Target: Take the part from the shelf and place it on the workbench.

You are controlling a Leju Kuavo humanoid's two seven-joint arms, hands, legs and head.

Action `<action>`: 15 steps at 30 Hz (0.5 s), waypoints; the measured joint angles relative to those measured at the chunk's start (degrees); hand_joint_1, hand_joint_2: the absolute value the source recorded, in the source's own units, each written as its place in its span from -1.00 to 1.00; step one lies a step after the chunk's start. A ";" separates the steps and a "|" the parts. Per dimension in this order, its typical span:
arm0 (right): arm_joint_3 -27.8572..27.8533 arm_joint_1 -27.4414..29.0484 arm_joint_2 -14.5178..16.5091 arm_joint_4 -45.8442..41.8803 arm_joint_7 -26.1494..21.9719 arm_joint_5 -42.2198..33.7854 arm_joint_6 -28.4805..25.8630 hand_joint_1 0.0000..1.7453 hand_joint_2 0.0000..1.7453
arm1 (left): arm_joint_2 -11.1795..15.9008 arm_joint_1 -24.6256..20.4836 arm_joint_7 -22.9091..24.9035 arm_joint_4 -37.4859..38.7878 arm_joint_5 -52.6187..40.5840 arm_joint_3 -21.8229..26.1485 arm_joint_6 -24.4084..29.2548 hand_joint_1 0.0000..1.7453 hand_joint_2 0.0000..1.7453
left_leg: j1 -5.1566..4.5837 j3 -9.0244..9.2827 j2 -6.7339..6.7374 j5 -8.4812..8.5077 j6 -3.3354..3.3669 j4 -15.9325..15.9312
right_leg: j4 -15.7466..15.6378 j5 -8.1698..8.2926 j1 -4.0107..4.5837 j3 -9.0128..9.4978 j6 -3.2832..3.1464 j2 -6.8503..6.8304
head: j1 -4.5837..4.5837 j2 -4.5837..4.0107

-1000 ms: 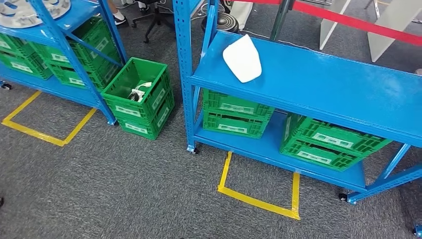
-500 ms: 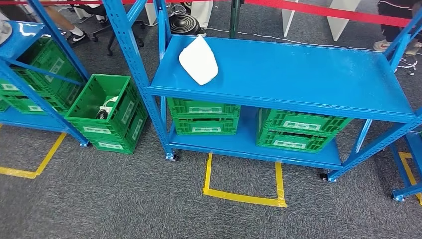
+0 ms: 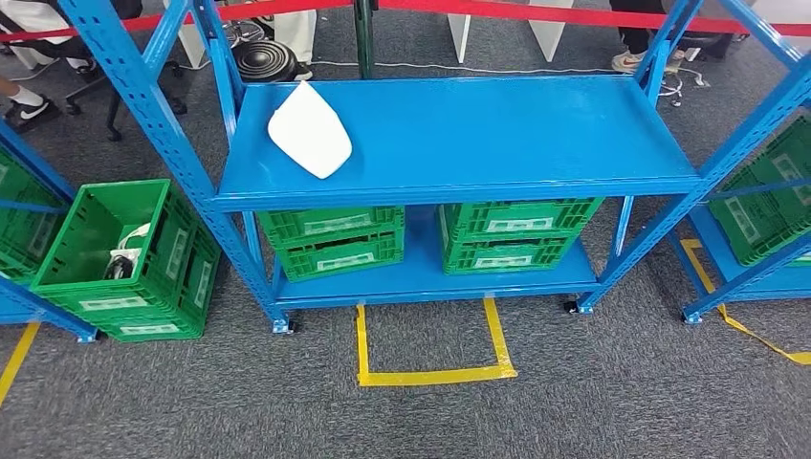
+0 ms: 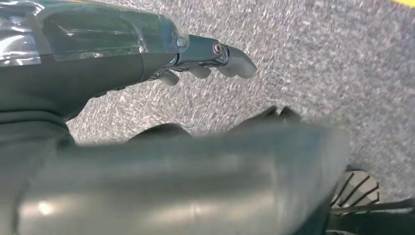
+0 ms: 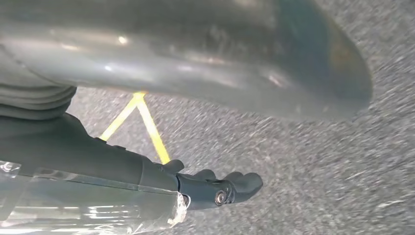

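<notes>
- Speckled grey carpet (image 3: 287, 402) lies under a blue metal shelf (image 3: 497, 134)
- Smooth white part (image 3: 309, 130), rounded, rests on its top deck's left end
- My left hand (image 4: 205, 58) and right hand (image 5: 215, 188) hang with nothing in them, fingers loosely apart

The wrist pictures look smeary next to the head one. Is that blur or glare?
Head view: sharp and evenly lit, the white part crisp on the blue shelf. Left wrist view: a big grey shape close to the lens is out of focus; the left hand is clearer. Right wrist view: similar close-up blur, streaky carpet, right hand fairly sharp.
</notes>
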 joint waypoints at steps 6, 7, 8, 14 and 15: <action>1.08 1.17 -0.33 0.01 0.97 0.85 -0.99 -1.00 1.00 | -0.13 -0.09 4.08 0.00 4.31 0.09 2.74 -1.00 1.00 | -0.30 0.53 -0.90 -0.84 -0.51 0.17 | -11.20 3.79 0.12 5.29 -0.73 -0.62 | -0.20 0.00; 1.33 1.30 -0.36 0.01 1.14 1.05 -1.32 -1.00 1.00 | -0.11 -0.02 5.07 0.01 4.82 0.11 3.08 -1.00 1.00 | -0.31 0.58 -1.17 -0.73 -0.27 0.04 | -11.25 3.73 0.11 5.32 -0.73 -0.69 | -0.32 0.00; 1.53 1.41 -0.40 0.02 1.30 1.21 -1.59 -1.00 1.00 | -0.08 0.00 5.89 0.01 5.19 0.13 3.35 -1.00 1.00 | -0.30 0.65 -1.34 -0.63 -0.25 -0.16 | -11.26 3.64 0.12 5.33 -0.87 -0.71 | -0.38 0.00; 2.66 2.04 -0.80 0.01 2.92 1.88 -2.93 -1.00 1.00 | 0.04 0.50 8.82 0.02 7.26 1.62 4.30 -1.00 1.00 | -0.29 1.42 -1.64 -0.71 -1.02 -1.38 | -11.24 3.23 0.14 5.56 -1.50 -0.75 | -0.48 0.00; 2.68 2.34 -0.84 0.00 3.13 2.37 -2.72 -1.00 1.00 | 0.08 0.84 8.90 0.02 7.05 2.40 4.06 -1.00 1.00 | -0.29 1.47 -1.66 -0.72 -1.18 -1.41 | -11.23 3.19 0.14 5.63 -1.56 -0.76 | -0.48 0.00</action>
